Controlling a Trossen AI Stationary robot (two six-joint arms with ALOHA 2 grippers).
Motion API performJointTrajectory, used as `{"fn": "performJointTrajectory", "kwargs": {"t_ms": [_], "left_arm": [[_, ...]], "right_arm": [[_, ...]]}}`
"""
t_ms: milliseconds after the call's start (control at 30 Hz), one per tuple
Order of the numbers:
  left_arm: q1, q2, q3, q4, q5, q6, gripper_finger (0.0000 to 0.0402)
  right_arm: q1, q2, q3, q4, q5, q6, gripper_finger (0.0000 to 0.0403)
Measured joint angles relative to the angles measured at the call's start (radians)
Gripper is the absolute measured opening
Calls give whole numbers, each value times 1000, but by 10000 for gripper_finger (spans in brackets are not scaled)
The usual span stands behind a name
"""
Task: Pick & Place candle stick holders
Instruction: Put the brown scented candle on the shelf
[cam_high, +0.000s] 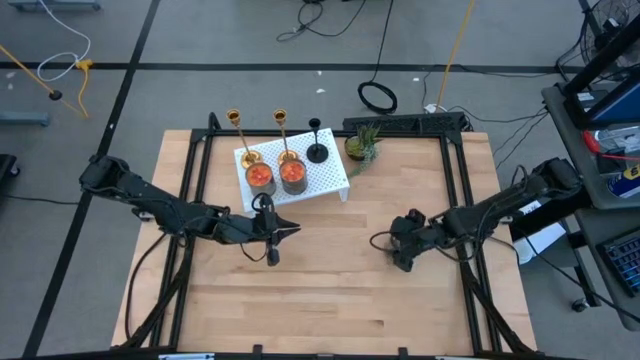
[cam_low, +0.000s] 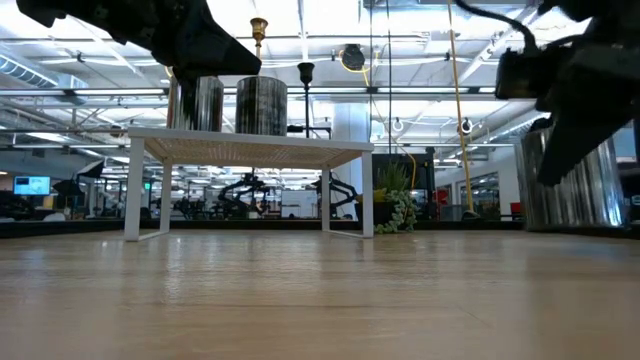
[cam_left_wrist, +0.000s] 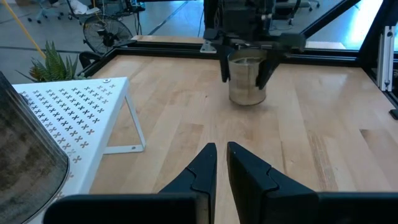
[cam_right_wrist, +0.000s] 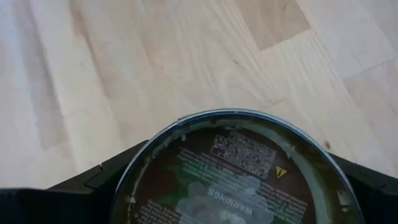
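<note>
Two shiny gold candle stick holders (cam_high: 233, 120) and a shorter black holder (cam_high: 317, 150) stand at twelve o'clock by the perforated white stand (cam_high: 325, 178). Right gripper (cam_high: 404, 247) grasps a cylindrical metal tin (cam_left_wrist: 247, 78); left gripper (cam_high: 283, 232) is nearly closed, empty.

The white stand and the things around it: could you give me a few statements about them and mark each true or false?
1. Two tins sit on the white stand. True.
2. The black holder lies on its side. False: it stands upright.
3. The right gripper is around a third tin on the table. True.
4. The left gripper holds a gold holder. False: it holds nothing.
5. The plant sits on the stand. False: it is beside it.
</note>
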Motion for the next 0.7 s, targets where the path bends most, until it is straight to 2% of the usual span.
{"fn": "performJointTrajectory", "kwargs": {"t_ms": [367, 500, 700], "left_arm": [[0, 0, 0, 0, 0, 0, 40], [0, 0, 0, 3, 0, 0, 40], [0, 0, 0, 1, 0, 0, 40]], "right_arm": [[-56, 66, 0, 7, 2, -76, 347], [-57, 78, 0, 10, 46, -92, 355], [-57, 80, 1, 12, 42, -95, 354]]}}
